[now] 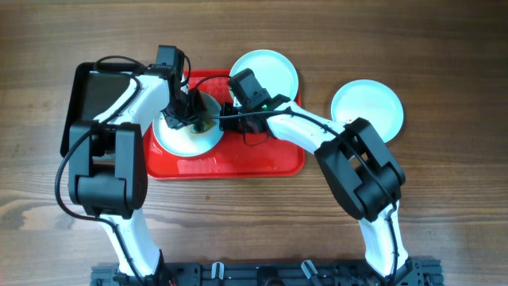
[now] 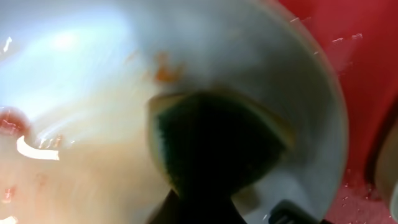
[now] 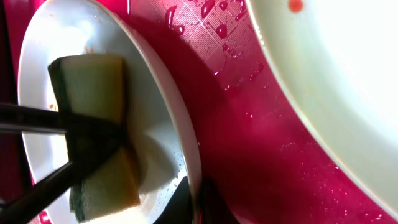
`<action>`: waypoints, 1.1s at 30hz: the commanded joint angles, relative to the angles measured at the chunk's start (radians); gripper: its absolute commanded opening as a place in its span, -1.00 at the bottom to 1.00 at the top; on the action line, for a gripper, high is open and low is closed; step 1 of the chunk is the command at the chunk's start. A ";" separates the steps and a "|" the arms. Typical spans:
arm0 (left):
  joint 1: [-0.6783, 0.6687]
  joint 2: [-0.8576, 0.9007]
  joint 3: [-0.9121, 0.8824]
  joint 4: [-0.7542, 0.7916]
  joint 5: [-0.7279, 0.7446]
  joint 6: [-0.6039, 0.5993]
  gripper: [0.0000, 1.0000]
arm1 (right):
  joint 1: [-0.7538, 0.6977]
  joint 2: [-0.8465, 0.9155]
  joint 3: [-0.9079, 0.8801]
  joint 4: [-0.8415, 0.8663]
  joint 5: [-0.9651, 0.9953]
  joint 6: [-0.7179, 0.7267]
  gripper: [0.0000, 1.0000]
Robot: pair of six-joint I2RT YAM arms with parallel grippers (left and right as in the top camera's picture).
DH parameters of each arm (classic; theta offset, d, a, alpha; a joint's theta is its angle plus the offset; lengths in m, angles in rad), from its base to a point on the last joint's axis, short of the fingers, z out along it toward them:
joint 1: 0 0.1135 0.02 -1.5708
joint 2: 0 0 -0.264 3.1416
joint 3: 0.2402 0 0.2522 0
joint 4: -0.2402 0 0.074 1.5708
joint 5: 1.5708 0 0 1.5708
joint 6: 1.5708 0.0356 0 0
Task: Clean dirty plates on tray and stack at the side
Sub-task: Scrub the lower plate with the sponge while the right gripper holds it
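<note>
The left gripper [image 1: 193, 117] squeezes a yellow sponge [image 3: 99, 81] down onto the dirty plate [image 1: 176, 141] right under it, on the left side of the red tray [image 1: 262, 155], while the right gripper [image 1: 226, 119] sits at that plate's right edge, pinching its rim.

The large red rectangular plastic tray [image 1: 262, 155] lies flat on the worktop [image 1: 444, 199], its floor wet. One round pale blue-white plate [image 1: 182, 143] lies in its left half, smeared orange-red. A second plate [image 1: 274, 67] overlaps its far right rim. A third plate [image 1: 367, 107] lies right, apart from it.
</note>
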 commanded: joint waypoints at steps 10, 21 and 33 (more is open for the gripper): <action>0.091 0.052 -0.035 -0.166 -0.345 -0.068 -0.92 | 0.000 0.052 -0.005 -0.029 -0.037 -0.001 -0.91; 0.160 0.052 -0.035 -0.381 0.096 0.316 -0.92 | -0.006 0.052 -0.005 -0.028 -0.048 -0.001 -0.91; 0.144 0.160 -0.035 -0.125 0.261 0.362 -0.92 | -0.006 0.052 -0.002 -0.026 -0.055 -0.002 -0.91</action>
